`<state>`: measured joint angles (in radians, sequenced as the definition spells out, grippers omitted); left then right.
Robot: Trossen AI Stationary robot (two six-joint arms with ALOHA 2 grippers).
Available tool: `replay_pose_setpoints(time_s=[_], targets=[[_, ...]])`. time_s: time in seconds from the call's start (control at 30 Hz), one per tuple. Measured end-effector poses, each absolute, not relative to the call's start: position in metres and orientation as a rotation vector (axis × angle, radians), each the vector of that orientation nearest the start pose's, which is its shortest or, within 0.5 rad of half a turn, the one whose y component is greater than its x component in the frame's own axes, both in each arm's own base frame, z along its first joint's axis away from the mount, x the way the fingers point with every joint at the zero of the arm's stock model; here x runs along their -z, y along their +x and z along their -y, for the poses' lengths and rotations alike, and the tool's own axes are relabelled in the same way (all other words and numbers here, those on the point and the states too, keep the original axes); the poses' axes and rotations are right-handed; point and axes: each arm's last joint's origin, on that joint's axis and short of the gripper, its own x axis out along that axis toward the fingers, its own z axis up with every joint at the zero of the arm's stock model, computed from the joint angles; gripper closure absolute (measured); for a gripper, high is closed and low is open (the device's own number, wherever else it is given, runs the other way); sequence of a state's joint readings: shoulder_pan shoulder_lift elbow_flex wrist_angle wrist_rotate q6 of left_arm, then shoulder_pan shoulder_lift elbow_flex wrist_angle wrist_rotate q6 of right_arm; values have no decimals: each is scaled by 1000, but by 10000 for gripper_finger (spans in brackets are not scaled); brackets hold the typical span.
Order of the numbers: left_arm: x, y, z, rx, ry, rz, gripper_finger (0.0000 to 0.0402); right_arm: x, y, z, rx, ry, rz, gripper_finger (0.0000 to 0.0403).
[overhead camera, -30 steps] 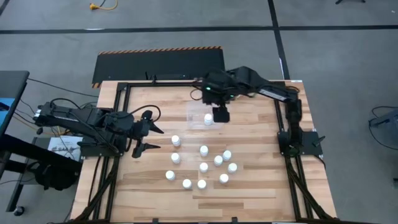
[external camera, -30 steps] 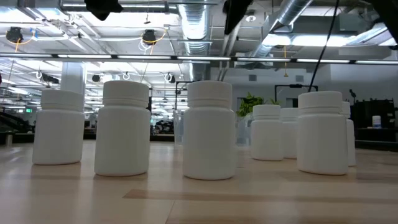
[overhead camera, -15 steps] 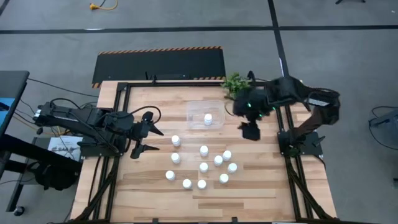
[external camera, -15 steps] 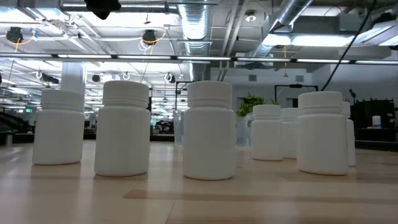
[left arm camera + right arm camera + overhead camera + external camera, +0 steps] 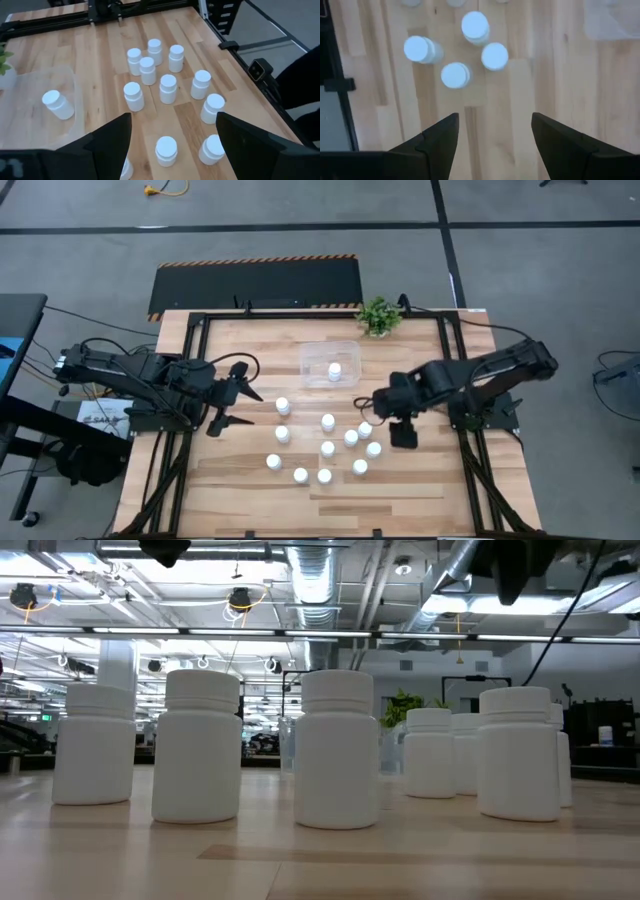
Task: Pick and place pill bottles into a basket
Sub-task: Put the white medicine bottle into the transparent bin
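Several white pill bottles [image 5: 328, 448] stand upright on the wooden table in a loose cluster; they also show in the low view [image 5: 336, 750]. One more bottle [image 5: 335, 371] stands inside the clear basket [image 5: 312, 352] at the far middle. My right gripper [image 5: 403, 436] hangs open and empty above the table, just right of the cluster. Its wrist view [image 5: 492, 135] looks down on a few bottles [image 5: 495, 55]. My left gripper [image 5: 245, 406] is open and empty at the table's left. Its wrist view [image 5: 172, 130] faces the cluster.
A small green potted plant [image 5: 378, 315] stands at the far edge, right of the basket. Black frame rails [image 5: 190, 370] run along the table's sides. Bare wood lies between the basket and the cluster and along the near edge.
My right gripper has swung away from beside the basket, first toward the table's right edge, then toward the near edge. It now hangs right of the bottle cluster. The bottle in the basket has stayed where it was. The plant has come into view.
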<state>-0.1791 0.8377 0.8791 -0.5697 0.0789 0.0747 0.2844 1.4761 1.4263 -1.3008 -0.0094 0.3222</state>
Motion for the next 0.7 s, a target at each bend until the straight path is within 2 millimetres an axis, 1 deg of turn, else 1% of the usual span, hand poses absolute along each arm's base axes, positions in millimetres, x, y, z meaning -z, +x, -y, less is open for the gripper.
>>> replay_pose_setpoints(time_s=[0.2,0.37,0.47,0.7], targets=[[-319,169,34,316,126,-525,123,-304,271,-85,-36,89,-1368,159],[-319,169,34,331,134,-525,123,-302,276,-87,-27,127,-1355,159],[-319,169,34,337,132,-527,123,-299,277,-88,-25,122,-1372,159],[-318,168,34,345,145,-532,123,-284,288,-88,-85,26,-1420,159]])
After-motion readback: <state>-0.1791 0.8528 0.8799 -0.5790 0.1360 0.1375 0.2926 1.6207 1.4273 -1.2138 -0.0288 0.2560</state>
